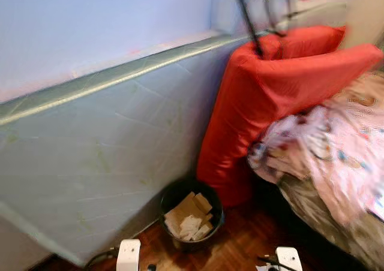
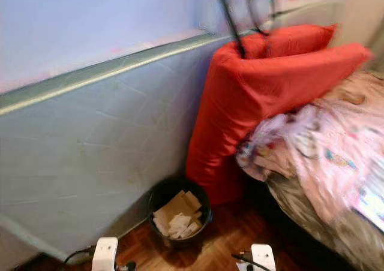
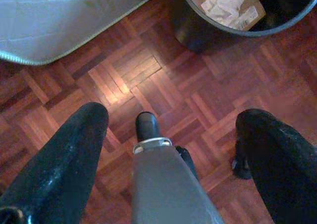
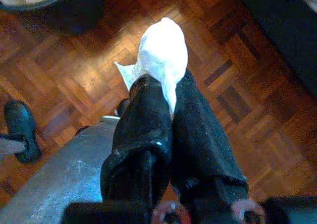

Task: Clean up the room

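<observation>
My right gripper (image 4: 166,97) is pinching a white tissue (image 4: 161,55) between its closed fingers (image 4: 143,120), hanging over the parquet floor (image 4: 59,80). My left gripper (image 3: 171,130) is hanging with its fingers (image 3: 74,154) spread wide and holding nothing. Ahead, a black bin (image 1: 191,214) is sitting on the floor with cardboard and paper scraps (image 1: 189,218) inside, just beside a red cushion (image 1: 258,97) and a mattress (image 1: 102,151) leaning on the wall. A patterned blanket (image 1: 336,145) is lying to the right. I'm reading no writing anywhere.

no words, labels or numbers can be read; the cardboard and papers in the bin (image 1: 191,218) and the patterned bedsheet (image 1: 336,145) are too blurred.
</observation>
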You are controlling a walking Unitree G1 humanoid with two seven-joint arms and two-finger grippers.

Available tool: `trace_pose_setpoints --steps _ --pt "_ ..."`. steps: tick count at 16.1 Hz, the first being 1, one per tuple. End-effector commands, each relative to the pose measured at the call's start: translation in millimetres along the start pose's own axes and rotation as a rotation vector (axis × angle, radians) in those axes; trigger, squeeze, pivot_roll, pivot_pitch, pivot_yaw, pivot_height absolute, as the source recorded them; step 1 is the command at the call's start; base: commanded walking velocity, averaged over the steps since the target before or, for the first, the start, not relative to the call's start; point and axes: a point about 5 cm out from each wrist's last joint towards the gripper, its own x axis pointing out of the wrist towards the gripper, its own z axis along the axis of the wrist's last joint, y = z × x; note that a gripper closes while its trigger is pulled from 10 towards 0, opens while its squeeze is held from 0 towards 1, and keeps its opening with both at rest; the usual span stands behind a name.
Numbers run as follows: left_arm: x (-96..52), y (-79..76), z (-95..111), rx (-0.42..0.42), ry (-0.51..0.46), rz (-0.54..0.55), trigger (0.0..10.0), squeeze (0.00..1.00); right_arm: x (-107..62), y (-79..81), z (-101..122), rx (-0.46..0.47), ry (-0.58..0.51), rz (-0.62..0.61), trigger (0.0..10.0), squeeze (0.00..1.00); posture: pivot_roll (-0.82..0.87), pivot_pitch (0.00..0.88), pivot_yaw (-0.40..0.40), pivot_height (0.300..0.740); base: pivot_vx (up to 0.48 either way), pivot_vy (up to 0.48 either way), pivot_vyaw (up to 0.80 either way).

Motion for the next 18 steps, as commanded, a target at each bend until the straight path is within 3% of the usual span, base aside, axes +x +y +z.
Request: trace_pose_setpoints --steps 1,5,11,18 --pt "-1.6 1.9 -8.7 -0.012 0.030 0.017 10.0 0.00 0.4 -0.6 2.7 -0.010 -0.010 -0.001 10.0 0.00 -0.08 0.000 -0.061 0.740 0.000 0.000 0.80" --pt "-1.9 4.5 -9.1 -0.004 0.031 0.025 10.0 0.00 0.4 1.3 1.2 0.000 -0.006 -0.003 10.0 0.00 -0.08 0.000 -0.053 0.740 0.000 0.000 0.80" --pt "-1.9 7.0 -8.4 0.002 0.027 0.032 10.0 0.00 0.6 3.9 0.9 0.012 -0.005 0.004 10.0 0.00 -0.08 0.000 -0.048 0.740 0.284 0.000 0.75" --pt "-2.0 7.0 -8.5 0.003 0.025 0.032 10.0 0.00 0.5 4.1 -0.1 0.028 0.000 0.002 10.0 0.00 -0.08 0.000 -0.044 0.740 0.300 0.000 0.00"
